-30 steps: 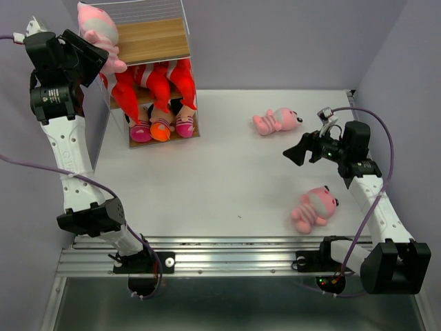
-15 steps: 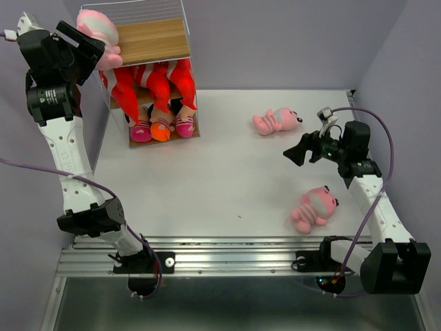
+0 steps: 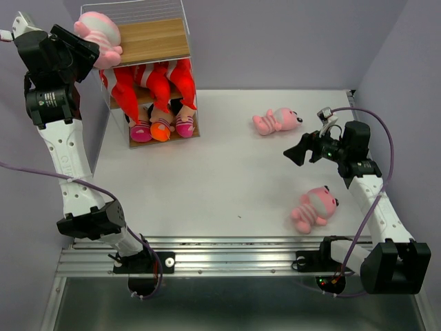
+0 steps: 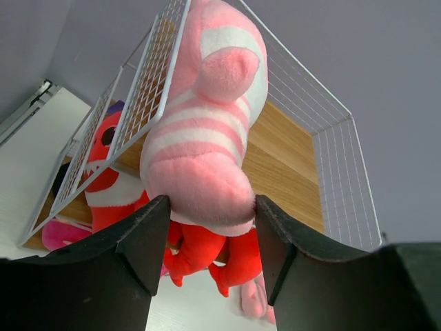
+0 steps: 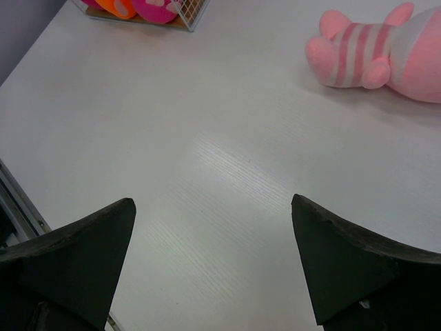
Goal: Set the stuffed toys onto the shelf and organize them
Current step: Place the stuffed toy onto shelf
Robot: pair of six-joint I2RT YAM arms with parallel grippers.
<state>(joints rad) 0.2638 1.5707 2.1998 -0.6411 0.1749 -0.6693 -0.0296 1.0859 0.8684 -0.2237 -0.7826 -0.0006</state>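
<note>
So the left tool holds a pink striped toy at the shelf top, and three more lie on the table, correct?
Not quite: only two more lie on the table, a far toy and a near toy, as the top external view shows. The left tool does hold a pink striped toy at the shelf top.

White table (image 3: 227, 179) between lilac walls (image 3: 275, 41), a ribbed metal rail (image 3: 227, 258) along its near edge.

light: bright, even | shadows: soft | glare: faint sheen on table (image 5: 227, 165) (right wrist) | focus: sharp
</note>
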